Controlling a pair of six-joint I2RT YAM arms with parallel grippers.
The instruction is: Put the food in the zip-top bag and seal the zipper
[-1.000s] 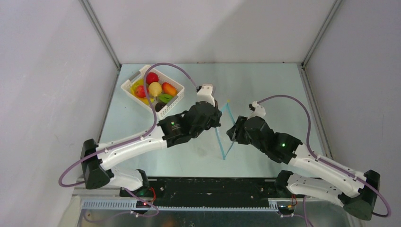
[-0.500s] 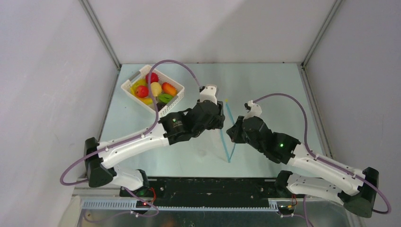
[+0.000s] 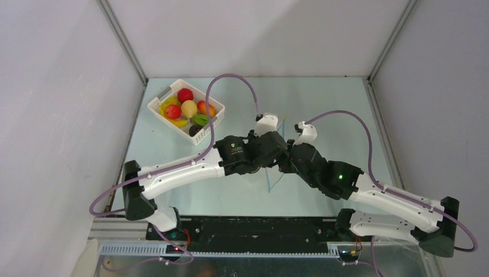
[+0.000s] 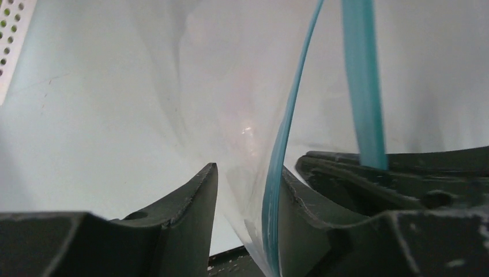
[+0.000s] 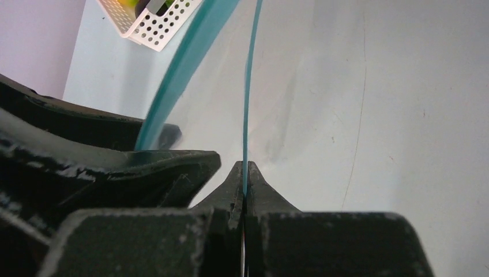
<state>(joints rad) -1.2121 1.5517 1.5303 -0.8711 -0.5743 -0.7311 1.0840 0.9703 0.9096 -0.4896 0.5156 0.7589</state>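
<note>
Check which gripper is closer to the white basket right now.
Left, narrowly. The left gripper sits open at the bag's mouth on the side facing the white basket; the right gripper, shut on the zipper, is just beyond it, farther from the basket.

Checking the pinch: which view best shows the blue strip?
Right wrist view: the right gripper is shut on the blue strip. Left wrist shows it inside the open left gripper; overhead, arms hide most.

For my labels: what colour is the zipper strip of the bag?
Teal blue. The zipper shows best in the left wrist view.
</note>
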